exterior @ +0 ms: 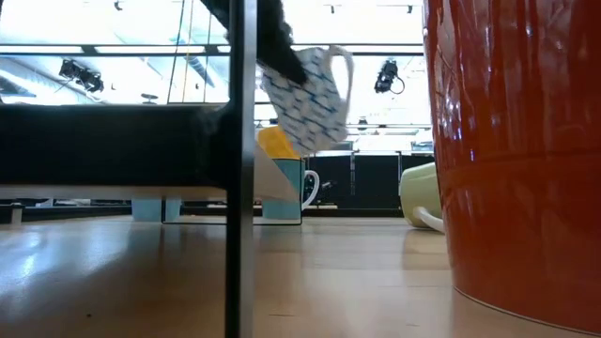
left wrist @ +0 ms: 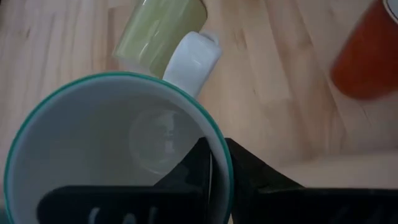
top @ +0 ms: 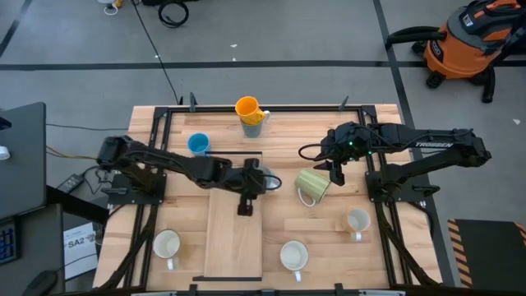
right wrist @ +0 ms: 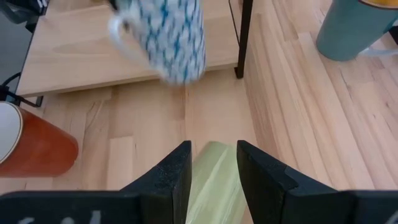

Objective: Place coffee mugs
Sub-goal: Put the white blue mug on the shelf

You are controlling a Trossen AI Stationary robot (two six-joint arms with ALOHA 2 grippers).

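My left gripper [top: 260, 179] is over the table's middle, shut on the blue-patterned white mug [exterior: 310, 94], which has a teal rim. My right gripper [right wrist: 213, 149] is open. Its fingers are well above the pale green mug [right wrist: 214, 186]. That mug [top: 312, 185] lies on its side on the table. The bright blue mug [top: 198, 144] stands near the far left. An orange mug [top: 246, 107] sits on a greyish-teal mug [top: 252, 125] by the far edge. Three mugs with white insides [top: 167, 244] [top: 294, 255] [top: 357, 220] stand along the near side. My left gripper holds the patterned mug by its rim [left wrist: 221, 142], near the handle [left wrist: 194, 57]. One finger is inside the mug and one outside, coming from above. The mug is lifted clear of the table and hangs tilted below the fingers.
A raised wooden board [top: 234, 234] with a thin black frame [exterior: 241, 169] fills the near middle. An orange-red mug [right wrist: 34, 149] stands on the table near it and looms close in the low view [exterior: 516, 150]. Bare wood lies between the green mug and the near mugs.
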